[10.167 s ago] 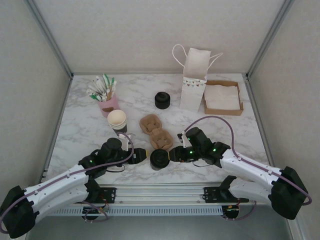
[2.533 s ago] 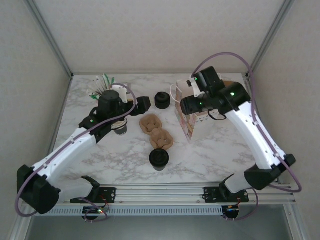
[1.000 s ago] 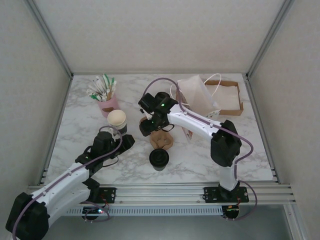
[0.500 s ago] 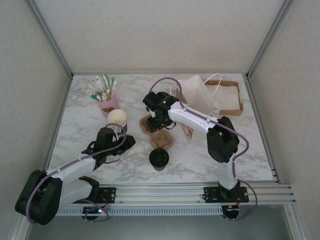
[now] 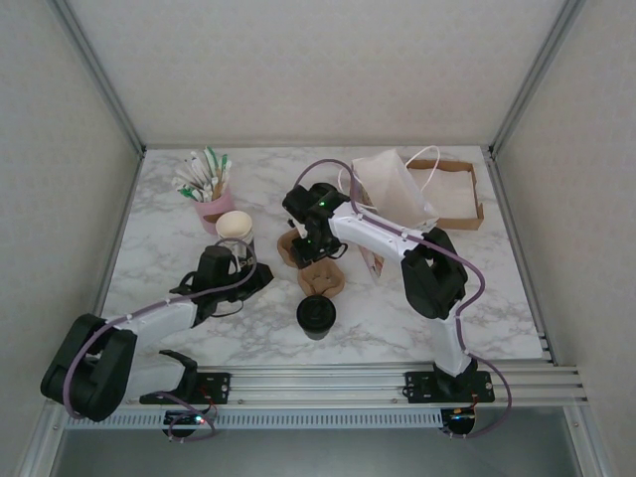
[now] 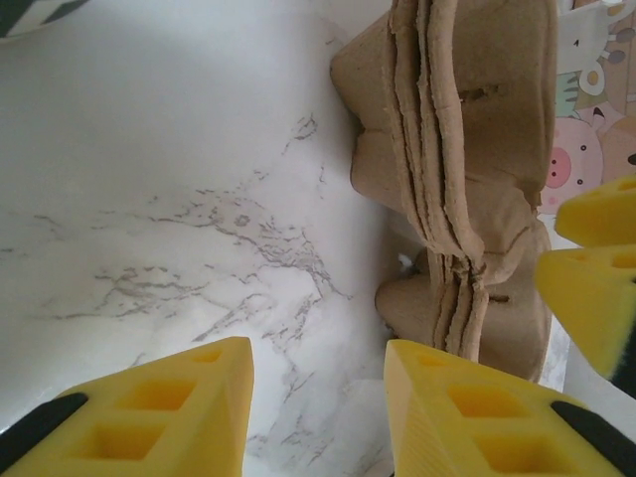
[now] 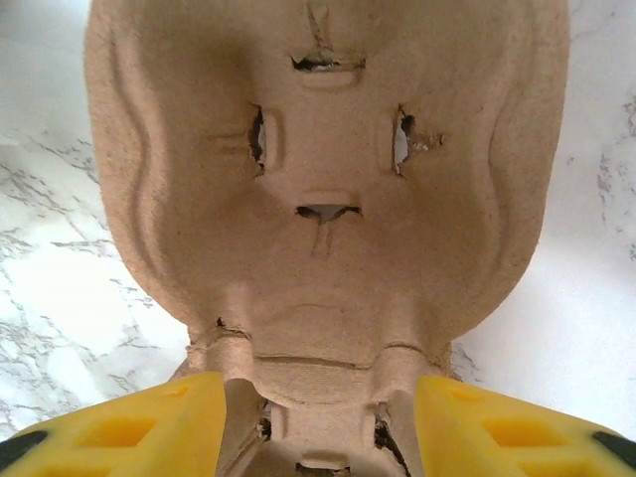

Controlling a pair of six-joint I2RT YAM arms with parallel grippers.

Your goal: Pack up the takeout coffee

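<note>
Since a couple of seconds ago, both arms have moved and now meet at the stack of brown pulp cup carriers (image 5: 324, 277) lying near its middle.

Your left gripper (image 6: 316, 346) lies low on the desk, just to the left of the carrier stack. Its yellow jaws stand part open with bare marble between them, holding nothing.

Your right gripper (image 7: 320, 383) hangs over the far end of the carrier stack. Its jaws are part open and sit on either side of the top carrier's narrow waist. The pulp fills the space between them, and I cannot tell whether they are pinching it.

The takeout coffee (image 5: 316, 315) stands upright with its black lid on, just on the near side of the carrier stack, apart from both grippers.

A white paper bag (image 5: 393, 189) leans to the far right of the carrier stack. A stack of lidless cups (image 5: 235, 227) stands to its left.
</note>
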